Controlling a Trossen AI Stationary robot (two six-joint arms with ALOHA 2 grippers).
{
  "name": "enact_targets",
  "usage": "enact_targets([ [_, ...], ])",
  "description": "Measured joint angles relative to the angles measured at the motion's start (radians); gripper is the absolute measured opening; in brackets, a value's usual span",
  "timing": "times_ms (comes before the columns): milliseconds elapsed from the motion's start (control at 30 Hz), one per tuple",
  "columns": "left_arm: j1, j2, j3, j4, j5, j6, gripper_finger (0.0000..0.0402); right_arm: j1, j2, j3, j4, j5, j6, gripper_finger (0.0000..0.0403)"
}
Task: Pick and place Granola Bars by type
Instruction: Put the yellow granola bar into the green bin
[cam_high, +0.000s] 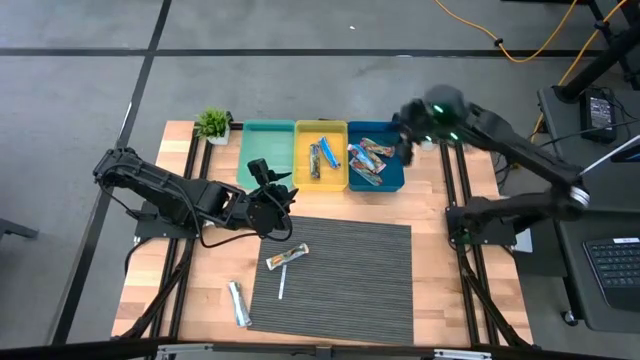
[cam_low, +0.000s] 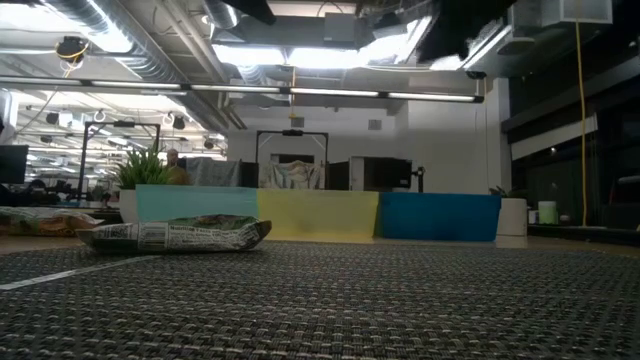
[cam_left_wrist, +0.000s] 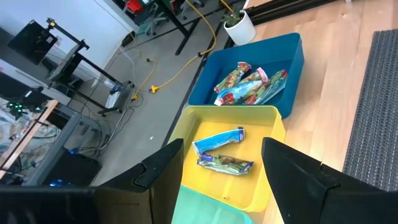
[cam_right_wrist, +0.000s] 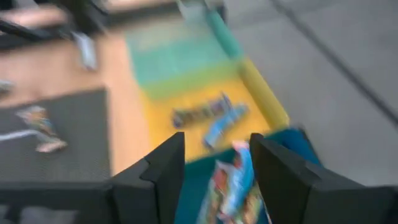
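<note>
Right gripper (cam_right_wrist: 214, 165), fingers spread and empty, above blue bin (cam_high: 392, 180) of multicoloured bars (cam_high: 367, 160), apparently post-release; left gripper (cam_high: 283, 193), fingers spread, near yellow bin (cam_high: 303, 135).

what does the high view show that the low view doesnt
Only the high view shows both arms in full: the left gripper open above the mat's far edge near the teal bin, the right gripper over the blue bin. It also shows the bars inside the yellow bin and blue bin, and a silvery bar on the wood.

Only the low view shows the room behind and the ceiling lights.

Both show the three bins, the plant, the mat and the multicoloured bar lying on it.
</note>
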Motion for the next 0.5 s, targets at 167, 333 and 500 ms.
enact_targets([
  [167,0.000,0.000,0.000,-0.011,0.002,0.000,0.0209,0.165,-0.272,-0.236,0.205,-0.012,0.053,0.0164],
  [333,0.000,0.000,0.000,-0.015,0.011,0.000,0.0212,0.379,-0.469,-0.559,0.636,-0.016,0.098,0.0131],
  [500,0.000,0.000,0.000,-0.015,0.011,-0.010,0.0209,0.552,-0.507,-0.774,0.941,-0.017,0.066,0.0067],
])
